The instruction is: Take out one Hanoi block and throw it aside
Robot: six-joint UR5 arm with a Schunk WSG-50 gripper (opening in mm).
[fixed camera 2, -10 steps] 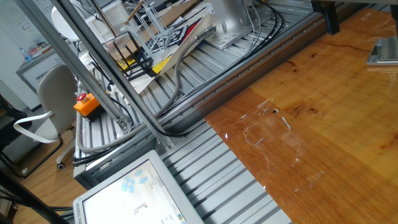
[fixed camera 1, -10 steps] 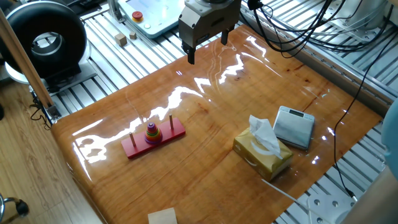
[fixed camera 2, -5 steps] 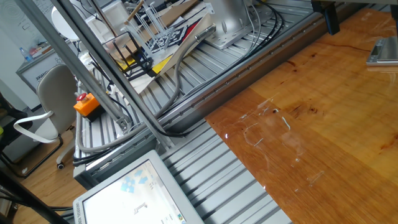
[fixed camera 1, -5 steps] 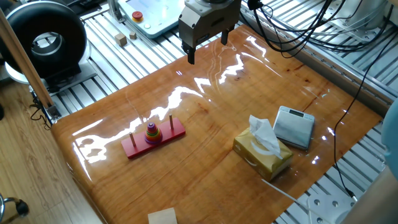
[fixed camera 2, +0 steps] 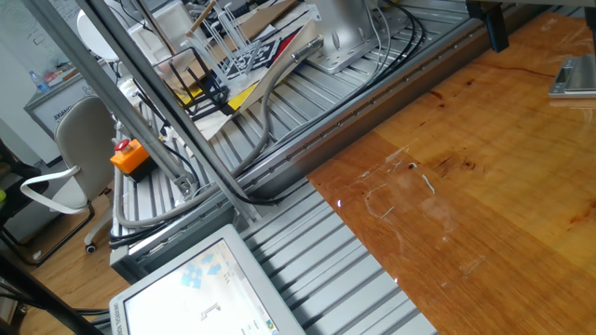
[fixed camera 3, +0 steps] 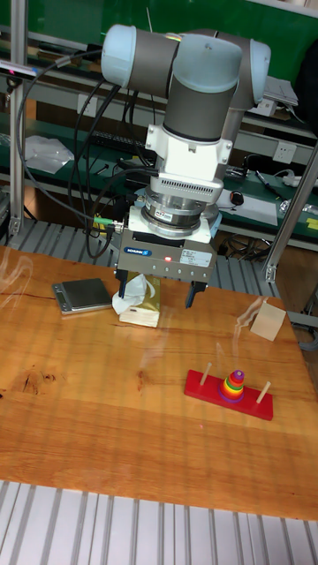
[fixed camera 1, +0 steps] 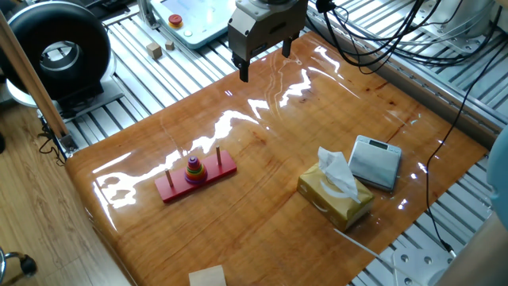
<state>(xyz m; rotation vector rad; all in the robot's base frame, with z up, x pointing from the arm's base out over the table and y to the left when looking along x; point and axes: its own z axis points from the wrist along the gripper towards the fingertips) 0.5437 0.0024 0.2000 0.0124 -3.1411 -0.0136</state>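
The Hanoi block (fixed camera 1: 193, 160) is the tiny purple ring topping a small stack of coloured rings on the middle peg of a flat red three-peg base (fixed camera 1: 221, 168). In the tall fixed view the purple ring (fixed camera 3: 235, 374) sits on the same stack, on the base (fixed camera 3: 201, 385). My gripper (fixed camera 1: 264, 62) hangs open and empty above the far side of the table, well away from the pegs. Seen from the tall view, the gripper (fixed camera 3: 155, 293) is up and to the left of the stack. In the other fixed view only a dark finger (fixed camera 2: 494, 26) shows.
A yellow tissue box (fixed camera 1: 335, 196) and a grey scale (fixed camera 1: 375, 162) stand on the wooden table's right part. A wooden block (fixed camera 3: 268, 321) lies behind the base. Cables and aluminium rails border the table (fixed camera 1: 262, 230).
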